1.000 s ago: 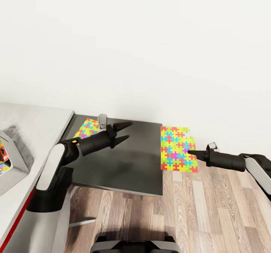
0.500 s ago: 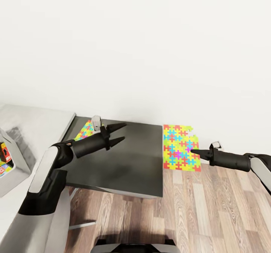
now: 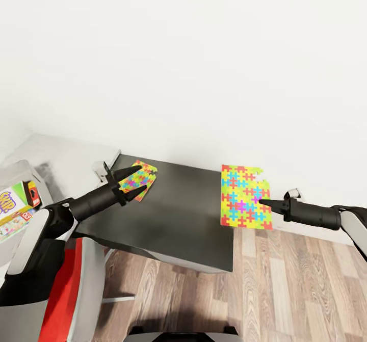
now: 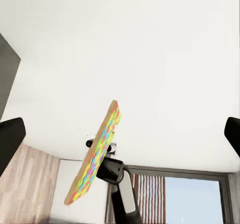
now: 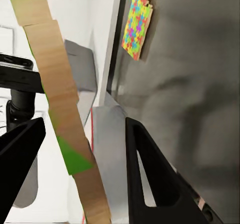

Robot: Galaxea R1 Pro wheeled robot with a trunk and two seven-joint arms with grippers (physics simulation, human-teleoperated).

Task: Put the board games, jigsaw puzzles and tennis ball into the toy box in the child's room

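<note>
One jigsaw puzzle (image 3: 138, 179) lay at the dark table's (image 3: 178, 225) upper left corner; the other (image 3: 244, 204) stood right of the table; a board game (image 3: 12, 207) sat far left.

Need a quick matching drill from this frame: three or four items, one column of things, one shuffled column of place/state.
Things:
1. right gripper
2. left gripper
3. board game
4. second jigsaw puzzle

Place/state:
A. lying on the dark table, far left corner
B. at the head view's left edge, SKIP lettering
C. holding a jigsaw puzzle upright off the table
D. open, over the flat puzzle

Pairs: 1-C, 2-D, 3-B, 4-A
</note>
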